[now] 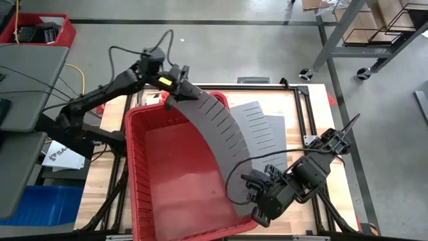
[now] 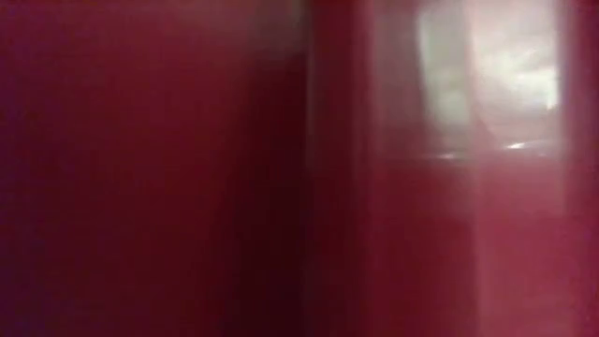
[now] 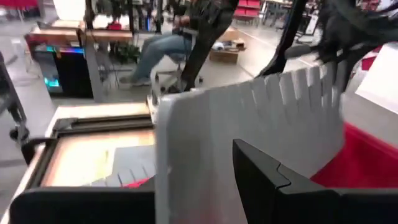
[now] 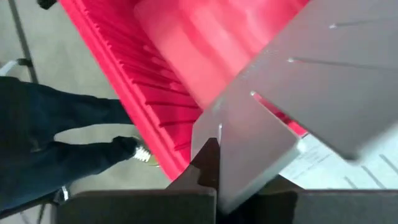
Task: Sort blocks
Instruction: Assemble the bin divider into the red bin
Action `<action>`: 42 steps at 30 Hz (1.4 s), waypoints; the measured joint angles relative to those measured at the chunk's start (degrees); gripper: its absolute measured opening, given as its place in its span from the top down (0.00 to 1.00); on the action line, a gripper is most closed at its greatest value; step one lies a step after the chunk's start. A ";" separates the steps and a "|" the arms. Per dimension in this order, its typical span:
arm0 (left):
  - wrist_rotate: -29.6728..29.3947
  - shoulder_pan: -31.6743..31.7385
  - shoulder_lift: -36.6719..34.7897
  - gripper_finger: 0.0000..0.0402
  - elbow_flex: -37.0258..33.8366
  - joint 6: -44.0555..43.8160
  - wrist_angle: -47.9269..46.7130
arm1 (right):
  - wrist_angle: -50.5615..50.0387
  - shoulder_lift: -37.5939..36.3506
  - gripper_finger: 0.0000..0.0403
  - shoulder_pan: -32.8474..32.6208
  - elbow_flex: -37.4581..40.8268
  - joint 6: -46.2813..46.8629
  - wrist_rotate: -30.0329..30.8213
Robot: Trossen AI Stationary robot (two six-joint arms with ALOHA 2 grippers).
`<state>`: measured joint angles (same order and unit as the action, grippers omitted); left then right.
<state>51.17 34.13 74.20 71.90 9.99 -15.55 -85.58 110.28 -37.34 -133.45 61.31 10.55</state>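
Note:
No blocks show in any view. A long grey slotted divider sheet [image 1: 217, 134] arches over the big red bin [image 1: 134, 154], which stands on the table's left half. My left gripper [image 1: 175, 94] is part open around the sheet's far end, above the bin's far rim. My right gripper [image 1: 257, 211] is shut on its near end, at the bin's near right corner. In the left wrist view the sheet [image 3: 249, 124] stands on edge, slots uppermost. The low view is filled by the bin's red wall [image 2: 187, 168]. My left gripper has the sheet's far end [image 3: 193, 174] loosely between its two part-open fingers [image 3: 267, 180], coming nearly level from the table's far left. That end is lifted clear above the bin's rim, and the sheet curves away from it in a bow. My right gripper pinches a corner of the sheet's near end [image 4: 249, 155] between its two fingers [image 4: 202, 174], slanting down from the table's right. The end is held up beside the bin's near right corner, and the sheet bends up and away toward the far side.
Two more grey slotted sheets [image 1: 264, 127] lie flat on the table right of the bin. A seated person [image 3: 161, 50] shows beyond the table's right side, and a person's legs [image 4: 62, 143] on the floor by the bin. A red crate [image 1: 40, 30] stands far left.

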 joint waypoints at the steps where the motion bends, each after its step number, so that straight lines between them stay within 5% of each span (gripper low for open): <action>1: -1.32 -0.10 -1.10 0.79 0.00 -0.79 -0.17 | 0.10 0.00 1.00 0.19 0.00 -0.56 0.02; 6: -13.65 -0.13 -5.57 0.78 0.01 -5.02 -2.91 | -0.34 -0.02 1.00 0.46 0.00 -1.97 0.85; 15: -23.03 -0.17 -3.10 0.58 -0.07 -2.61 -16.20 | -2.81 -0.02 1.00 0.50 0.00 1.30 1.02; 30: -20.18 1.32 -2.30 0.30 1.22 -8.91 -17.47 | -4.41 -0.02 1.00 0.41 0.00 7.22 -0.68; 42: -20.16 8.62 -2.92 0.26 11.79 -7.85 -15.50 | -4.35 0.00 1.00 0.40 0.00 7.75 0.12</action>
<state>31.01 42.75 71.27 83.69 2.15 -31.05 -89.93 110.28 -36.94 -133.45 69.06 10.67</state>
